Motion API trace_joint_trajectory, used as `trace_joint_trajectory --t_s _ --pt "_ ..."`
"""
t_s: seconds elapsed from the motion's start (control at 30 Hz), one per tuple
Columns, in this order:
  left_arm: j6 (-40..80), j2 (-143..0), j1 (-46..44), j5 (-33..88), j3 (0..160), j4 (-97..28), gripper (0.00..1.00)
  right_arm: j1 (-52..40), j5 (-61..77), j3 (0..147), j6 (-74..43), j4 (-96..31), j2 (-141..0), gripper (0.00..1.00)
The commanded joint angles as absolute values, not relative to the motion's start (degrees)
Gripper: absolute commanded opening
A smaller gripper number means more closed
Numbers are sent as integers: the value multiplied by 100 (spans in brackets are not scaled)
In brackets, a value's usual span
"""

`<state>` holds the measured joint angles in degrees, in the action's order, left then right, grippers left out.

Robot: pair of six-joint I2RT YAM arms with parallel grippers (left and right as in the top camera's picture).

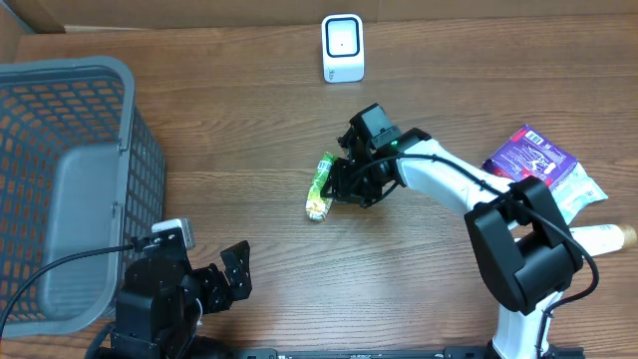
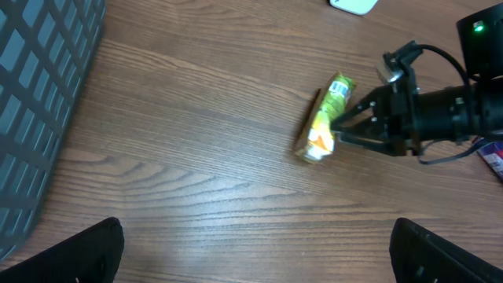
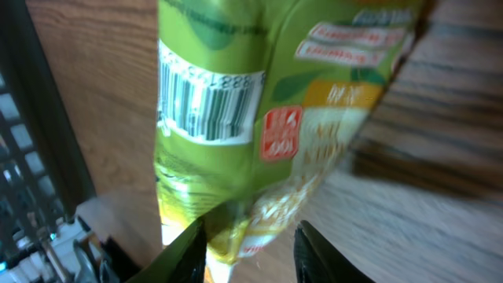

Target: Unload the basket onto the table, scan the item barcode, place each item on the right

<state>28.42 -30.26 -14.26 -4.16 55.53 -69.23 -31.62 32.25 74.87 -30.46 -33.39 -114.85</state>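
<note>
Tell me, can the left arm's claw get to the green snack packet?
Probably yes. The left claw is open, and only bare table lies between it and the green packet. But the right claw has its fingers around the packet's side, so they might bump.

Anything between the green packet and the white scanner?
Nothing visible. Bare table lies between the green packet and the white scanner; the right gripper is at the packet's side, off that path.

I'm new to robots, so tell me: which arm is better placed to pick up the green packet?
The right. The right gripper is at the green packet, fingers either side of it; the left gripper sits open by the basket, well away.
</note>
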Motion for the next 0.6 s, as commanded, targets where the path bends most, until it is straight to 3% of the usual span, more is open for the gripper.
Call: trace_joint_trajectory --t_s 0.0,0.07,0.27,0.57 --pt "2832 -2993 -1428 -489 5557 -6919 100 -3376 2867 7216 -3656 -2871 -11330 52" --pt "2832 -2993 -1428 -489 5557 -6919 100 -3452 2729 7144 -3898 -2729 -11399 57" --pt "2832 -2993 -1428 -489 5557 -6921 99 -3592 2683 7142 -3948 -2392 -11629 55" --pt "2834 -2993 -1428 -489 5557 -6919 100 -3481 2609 7251 -3942 -2292 -11572 41"
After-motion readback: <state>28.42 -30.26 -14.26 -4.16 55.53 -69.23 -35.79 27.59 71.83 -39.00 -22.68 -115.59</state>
